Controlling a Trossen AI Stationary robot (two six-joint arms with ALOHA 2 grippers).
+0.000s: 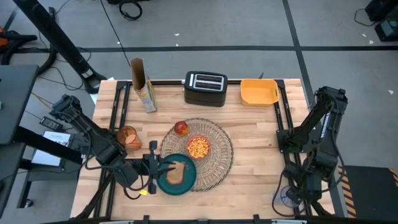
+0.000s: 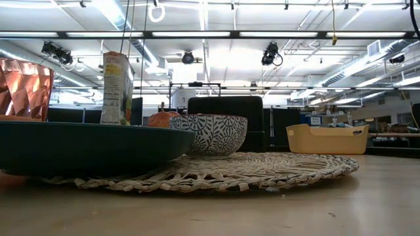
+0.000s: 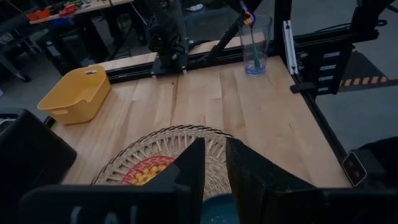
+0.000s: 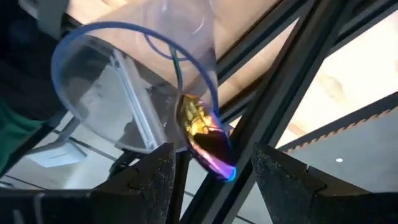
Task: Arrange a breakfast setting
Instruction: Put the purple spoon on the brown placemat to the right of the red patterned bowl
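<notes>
black toaster (image 1: pixel 204 88) and yellow bin (image 1: pixel 259 91) stood behind the woven placemat (image 1: pixel 219 158); my left claw (image 1: pixel 153 172), slightly spread, hovered beside the teal plate (image 1: pixel 176 185).

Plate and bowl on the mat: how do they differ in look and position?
The plate is dark teal, wide and shallow; the bowl is smaller and deeper, red inside with a patterned outside. The plate holds toast; the bowl holds yellow pieces. The plate overhangs the mat's edge near the left gripper; the bowl sits near the mat's middle. Both are round and upright.
</notes>
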